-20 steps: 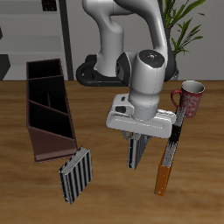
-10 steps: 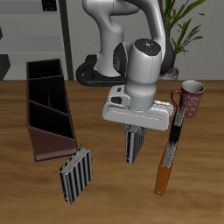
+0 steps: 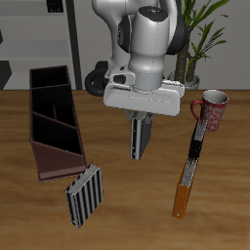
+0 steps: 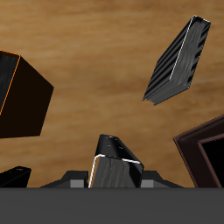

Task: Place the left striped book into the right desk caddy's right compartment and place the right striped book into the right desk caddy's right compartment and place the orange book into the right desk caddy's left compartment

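My gripper is shut on the left striped book, which hangs upright above the table, clear of the wood. In the wrist view the same book stands between my fingers. The right striped book lies on the table near the front edge, just off the near end of the right desk caddy, a long maroon tray with dividers. The wrist view also shows this book and a corner of the caddy. The orange book lies near the front edge, on the far side of my gripper from the caddy.
A narrow black book with white marks lies end to end with the orange book. A red mug stands behind it. The robot base and a potted plant are at the back.
My gripper has risen and moved back from the front edge, carrying the left striped book up off the table. The other books have not moved.
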Tool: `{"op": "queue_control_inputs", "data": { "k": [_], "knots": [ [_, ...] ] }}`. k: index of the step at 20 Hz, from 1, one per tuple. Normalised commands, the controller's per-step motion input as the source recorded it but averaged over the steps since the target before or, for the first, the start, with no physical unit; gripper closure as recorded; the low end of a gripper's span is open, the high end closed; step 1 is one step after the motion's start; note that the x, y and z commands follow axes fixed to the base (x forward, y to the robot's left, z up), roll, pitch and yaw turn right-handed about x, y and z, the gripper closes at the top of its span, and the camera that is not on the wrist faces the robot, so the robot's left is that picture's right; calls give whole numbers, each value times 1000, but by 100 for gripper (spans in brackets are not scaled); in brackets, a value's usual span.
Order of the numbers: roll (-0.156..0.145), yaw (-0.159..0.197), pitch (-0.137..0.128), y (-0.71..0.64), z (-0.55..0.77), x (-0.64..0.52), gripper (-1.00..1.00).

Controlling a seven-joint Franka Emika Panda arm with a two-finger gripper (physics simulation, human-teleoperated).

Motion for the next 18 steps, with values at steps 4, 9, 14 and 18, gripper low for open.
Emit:
{"op": "queue_control_inputs", "data": {
  "k": [4,9,14,18],
  "knots": [
    [28,50,-11,-361,446,-264,100],
    [10,82,-39,-337,283,-283,100],
    [-39,48,-12,-520,142,-393,100],
    [-32,26,-36,-464,26,-603,100]
  ]
}}
